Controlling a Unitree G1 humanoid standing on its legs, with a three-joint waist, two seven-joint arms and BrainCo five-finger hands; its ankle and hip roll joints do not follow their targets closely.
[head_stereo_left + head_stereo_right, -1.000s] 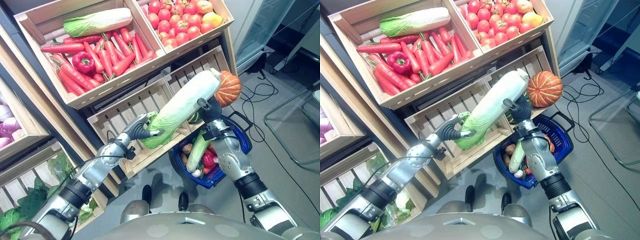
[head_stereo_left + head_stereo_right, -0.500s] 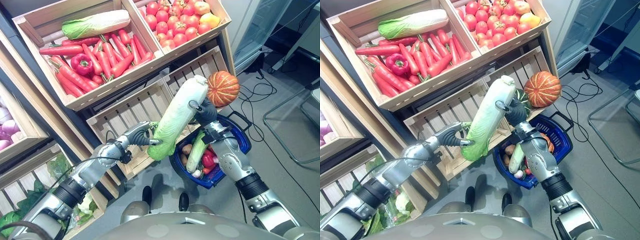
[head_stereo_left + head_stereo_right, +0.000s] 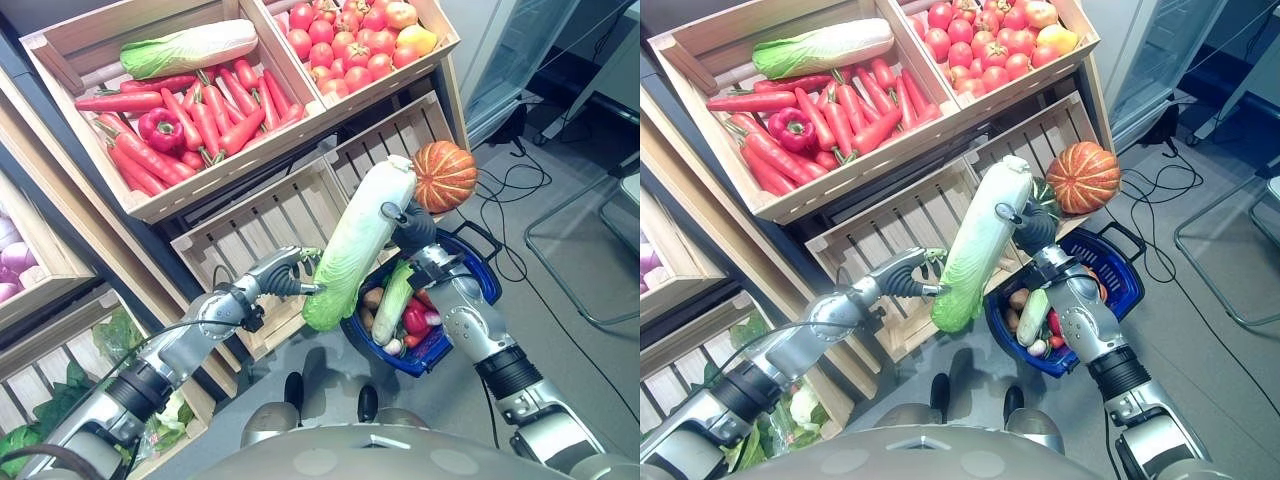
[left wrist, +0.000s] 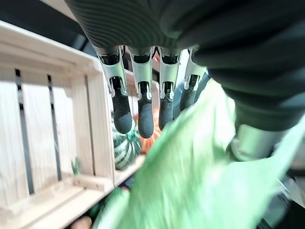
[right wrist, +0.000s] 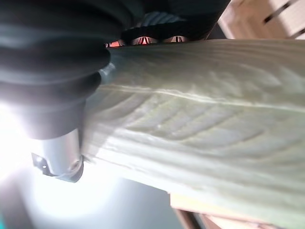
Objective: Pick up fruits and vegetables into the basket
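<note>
Surroundings: we see a crate [image 3: 60, 60] of carrots [image 3: 200, 110], with a red pepper [image 3: 165, 127] and a second cabbage [image 3: 190, 47], well above the basket [image 3: 487, 290]; beside it a crate of tomatoes [image 3: 350, 45].
Pumpkin: we see an orange pumpkin [image 3: 445, 176] on the slatted crate [image 3: 270, 215] just above the basket, with a dark green squash [image 3: 1045, 192] next to it.
Basket: we see the blue basket on the floor, already holding a cucumber [image 3: 393, 300] and small produce.
Cabbage: we see the long cabbage [image 3: 357, 240] tilted, its leafy end at the basket's near-left rim, its white end up by the pumpkin.
Left hand: our left hand [image 3: 283, 272] touches the leafy end; fingers [image 4: 143, 114] extended alongside it.
Right hand: our right hand [image 3: 412, 225] grips the white upper part, above the basket.
</note>
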